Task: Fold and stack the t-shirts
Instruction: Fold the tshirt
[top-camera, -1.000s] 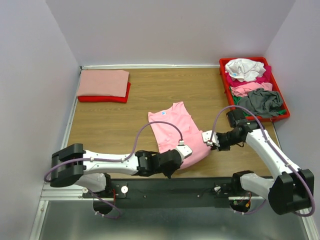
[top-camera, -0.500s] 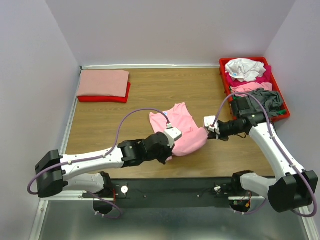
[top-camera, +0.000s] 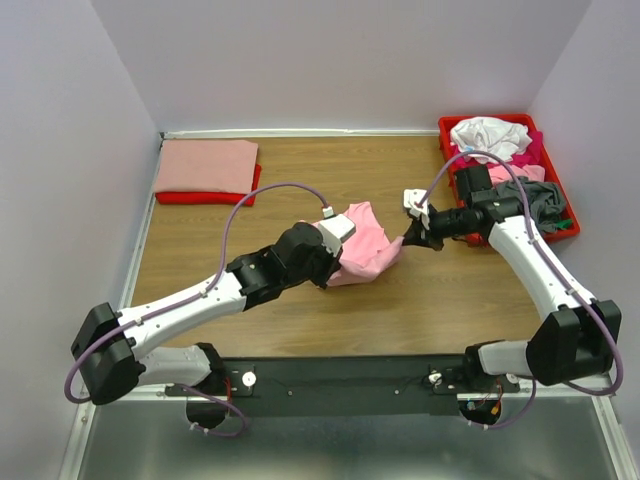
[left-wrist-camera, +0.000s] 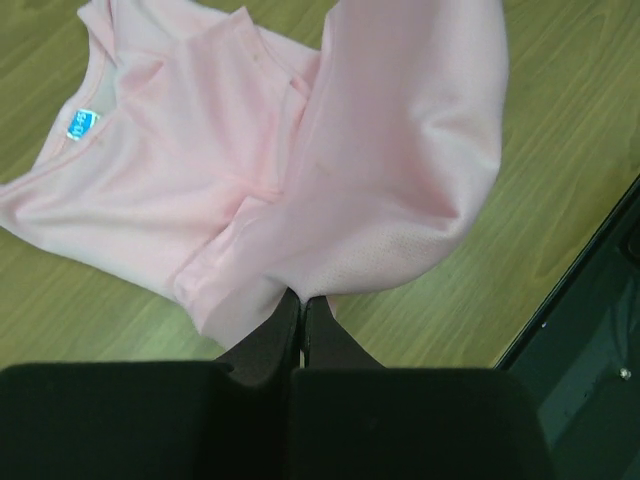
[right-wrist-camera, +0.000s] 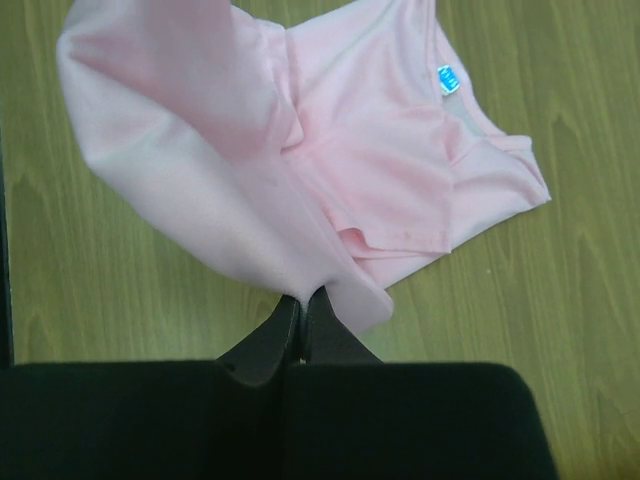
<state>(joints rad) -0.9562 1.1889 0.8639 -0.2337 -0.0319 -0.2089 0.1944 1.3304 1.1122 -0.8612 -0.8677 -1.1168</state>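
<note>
Pink t-shirt (top-camera: 362, 250), one, clamped by left jaws and right jaws, two folded shirts (top-camera: 205, 165) stacked, one red tray (top-camera: 485, 118)

Red tray (top-camera: 443, 150), far-right corner of wooden table (top-camera: 330, 170).

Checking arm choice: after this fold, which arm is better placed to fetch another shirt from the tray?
Probably right: the right fingers, shut on the pink shirt, are near the tray; the left fingers grip the shirt's side away from it.

T-shirt (top-camera: 365, 242) centre, folded stack (top-camera: 205, 167) far left, shirts (top-camera: 490, 138) in tray (top-camera: 445, 150) far right
</note>
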